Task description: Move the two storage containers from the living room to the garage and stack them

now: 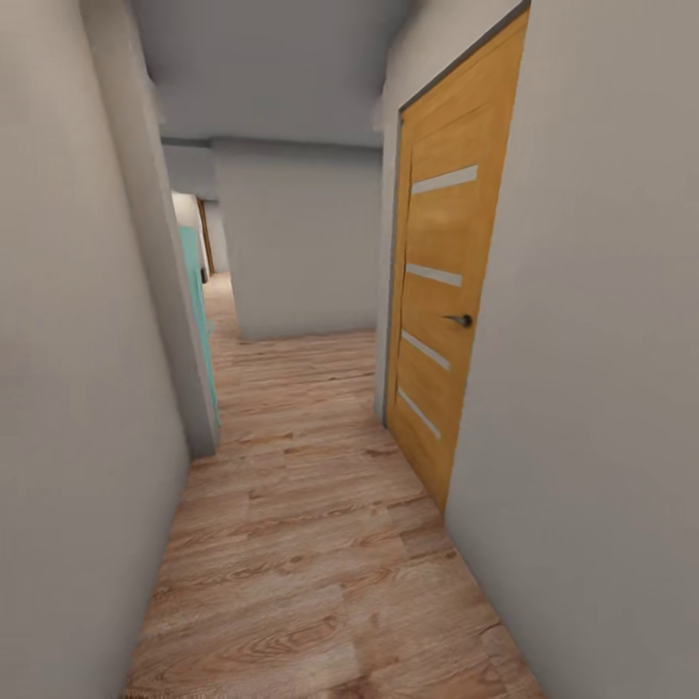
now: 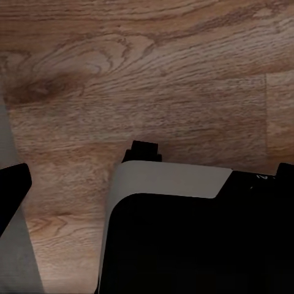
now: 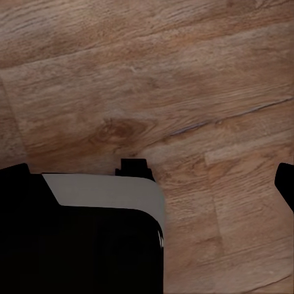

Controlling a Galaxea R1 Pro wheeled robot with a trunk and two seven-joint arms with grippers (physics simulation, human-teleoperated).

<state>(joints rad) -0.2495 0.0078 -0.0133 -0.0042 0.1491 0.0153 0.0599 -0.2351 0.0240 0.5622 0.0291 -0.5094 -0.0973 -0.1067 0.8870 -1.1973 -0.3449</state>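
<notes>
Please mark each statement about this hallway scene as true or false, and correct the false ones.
1. The wooden door on the right side of the corridor is closed. True.
2. The floor is dark grey concrete. False: it is light wood planks.
3. The door has a dark lever handle. True.
4. A red-orange box lies on the planks in the left wrist view. False: that view shows wood planks and part of the robot's body, with no box.
5. A teal surface shows at the left side of the corridor. True.
</notes>
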